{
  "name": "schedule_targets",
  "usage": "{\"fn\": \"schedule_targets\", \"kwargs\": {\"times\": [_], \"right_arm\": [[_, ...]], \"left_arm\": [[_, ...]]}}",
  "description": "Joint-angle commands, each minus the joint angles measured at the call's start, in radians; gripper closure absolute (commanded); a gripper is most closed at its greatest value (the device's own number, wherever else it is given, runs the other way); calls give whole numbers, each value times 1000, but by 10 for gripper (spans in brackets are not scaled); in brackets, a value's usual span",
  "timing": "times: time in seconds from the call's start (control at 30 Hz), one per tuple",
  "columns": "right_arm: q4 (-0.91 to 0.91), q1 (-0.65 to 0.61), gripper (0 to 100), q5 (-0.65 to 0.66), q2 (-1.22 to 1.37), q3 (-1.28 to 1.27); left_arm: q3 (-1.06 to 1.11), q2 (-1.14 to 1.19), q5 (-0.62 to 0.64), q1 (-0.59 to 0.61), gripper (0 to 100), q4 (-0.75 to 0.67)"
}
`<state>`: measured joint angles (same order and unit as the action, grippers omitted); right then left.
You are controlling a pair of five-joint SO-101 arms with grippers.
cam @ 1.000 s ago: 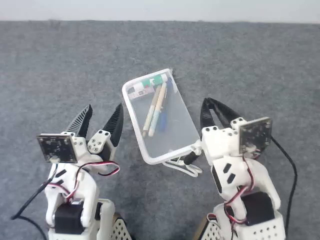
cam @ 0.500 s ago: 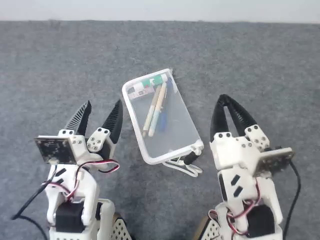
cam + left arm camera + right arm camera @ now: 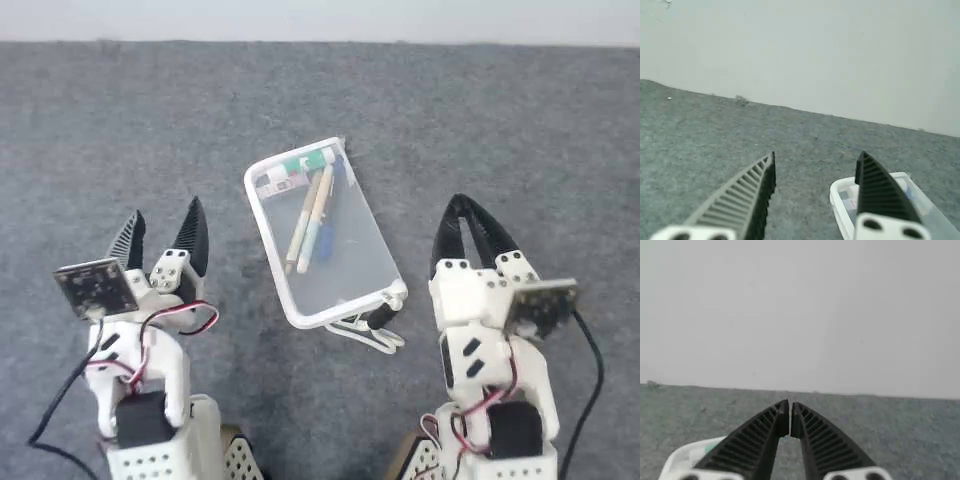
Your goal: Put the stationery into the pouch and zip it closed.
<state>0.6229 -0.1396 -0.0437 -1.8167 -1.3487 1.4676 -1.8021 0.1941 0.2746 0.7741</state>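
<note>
At the left, the left jaws are being held wide apart above the grey counter (image 3: 90,150), with nothing gripped. The clear pouch (image 3: 350,265) is resting mid-counter, between the two arms, with pens (image 3: 310,215) lying inside. To its right, the right jaws are being kept pressed together, empty.

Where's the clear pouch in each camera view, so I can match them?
High view: the pouch lies mid-picture on the grey mat.
Left wrist view: the pouch sits partly behind the left gripper.
Right wrist view: its corner peeks out beside the right gripper.
Shared landmark: the mat's far edge against the pale wall.
</note>
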Motion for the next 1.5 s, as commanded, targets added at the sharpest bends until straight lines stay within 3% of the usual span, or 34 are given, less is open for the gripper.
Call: {"fn": "schedule_targets", "kwargs": {"times": [0.0, 0.13, 0.3, 0.63, 0.93, 1.3, 1.47], "right_arm": [[-1, 91, 970, -12, -1, -66], [5, 101, 970, -9, -1, -150], [-2, 91, 970, -9, -1, -278], [177, 101, 975, -9, 1, -334], [679, 101, 975, -8, 1, -334], [687, 96, 975, -9, 1, -334], [687, 94, 975, -9, 1, -334]], "left_arm": [[113, -17, 0, 38, 750, -130], [222, -9, 2, 83, 750, -292], [217, -6, 2, 100, 751, -264], [217, -9, 2, 97, 750, -32], [217, -8, 2, 95, 750, 222], [217, -11, 6, 101, 753, 483], [217, -11, 8, 101, 753, 485]]}}
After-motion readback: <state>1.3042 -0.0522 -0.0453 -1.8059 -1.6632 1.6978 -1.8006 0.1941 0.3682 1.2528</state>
